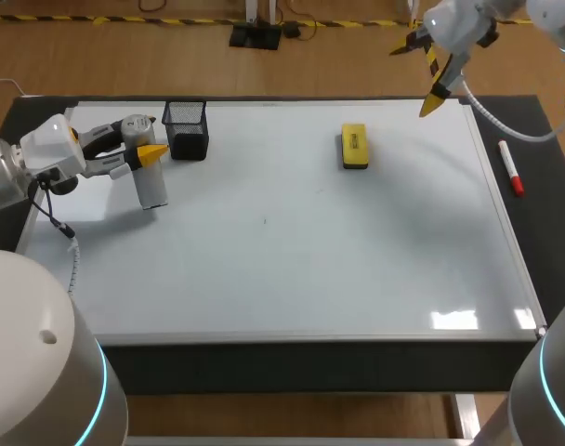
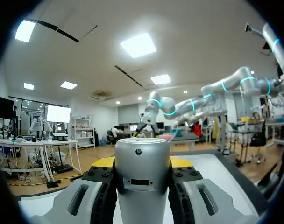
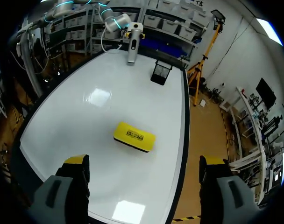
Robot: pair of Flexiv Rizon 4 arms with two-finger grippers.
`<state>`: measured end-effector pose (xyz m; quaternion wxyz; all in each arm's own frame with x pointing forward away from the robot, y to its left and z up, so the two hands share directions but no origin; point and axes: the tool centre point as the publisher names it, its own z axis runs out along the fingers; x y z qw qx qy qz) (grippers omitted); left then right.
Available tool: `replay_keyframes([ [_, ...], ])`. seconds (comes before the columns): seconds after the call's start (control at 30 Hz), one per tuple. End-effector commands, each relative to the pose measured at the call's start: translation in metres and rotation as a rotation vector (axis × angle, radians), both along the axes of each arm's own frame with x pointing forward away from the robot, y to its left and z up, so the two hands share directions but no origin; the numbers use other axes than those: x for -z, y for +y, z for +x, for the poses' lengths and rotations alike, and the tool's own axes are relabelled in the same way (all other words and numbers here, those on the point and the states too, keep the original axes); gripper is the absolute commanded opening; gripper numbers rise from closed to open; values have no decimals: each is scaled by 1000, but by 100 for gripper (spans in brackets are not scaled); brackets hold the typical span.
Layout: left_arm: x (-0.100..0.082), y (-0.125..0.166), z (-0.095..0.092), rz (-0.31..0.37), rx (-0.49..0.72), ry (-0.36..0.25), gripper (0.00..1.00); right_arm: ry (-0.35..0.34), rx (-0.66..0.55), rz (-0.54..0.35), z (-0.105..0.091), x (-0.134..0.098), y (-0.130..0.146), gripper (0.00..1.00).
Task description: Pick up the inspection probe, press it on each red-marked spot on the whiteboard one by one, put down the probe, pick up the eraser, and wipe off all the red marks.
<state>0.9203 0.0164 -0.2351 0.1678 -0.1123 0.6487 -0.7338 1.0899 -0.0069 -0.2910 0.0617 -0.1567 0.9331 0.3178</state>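
My left gripper (image 2: 142,164) is clenched on the inspection probe (image 2: 142,179), a pad on each side, so the silver body is steady for pressing; it stands roughly upright at the left end of the whiteboard (image 1: 264,269), just beside the black mesh holder (image 1: 186,130); whether its foot touches the board I cannot tell. My right gripper (image 3: 144,161) is spread wide and empty above the far right corner, out of the way, I judge, yet facing the eraser (image 3: 134,136) lying flat on the board ahead of it. I see no red marks; a red marker (image 1: 511,169) lies off the board's right edge.
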Motion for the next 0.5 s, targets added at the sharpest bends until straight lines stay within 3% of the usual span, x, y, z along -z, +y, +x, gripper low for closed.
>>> replay_keyframes([
  [0.03, -9, 3, 9, 10, 18, -17, 0, 2, -2, -5, 1, -1, 0, 100],
  [0.1, -17, 6, 18, 43, 37, -35, 0, 2, -2, -5, 1, -1, 0, 100],
  [0.17, -24, 9, 26, 13, 53, -58, 0, 2, -2, -5, 1, -1, 0, 100],
  [0.23, -28, 11, 36, 47, 70, -62, 0, 2, -2, -5, 1, -1, 0, 100],
  [0.27, -30, 13, 41, 16, 88, -65, 0, 2, -2, -5, 1, -1, 0, 100],
  [0.5, -56, 21, 71, 37, 168, -102, 0, 2, -2, -5, 1, -1, 0, 100],
])
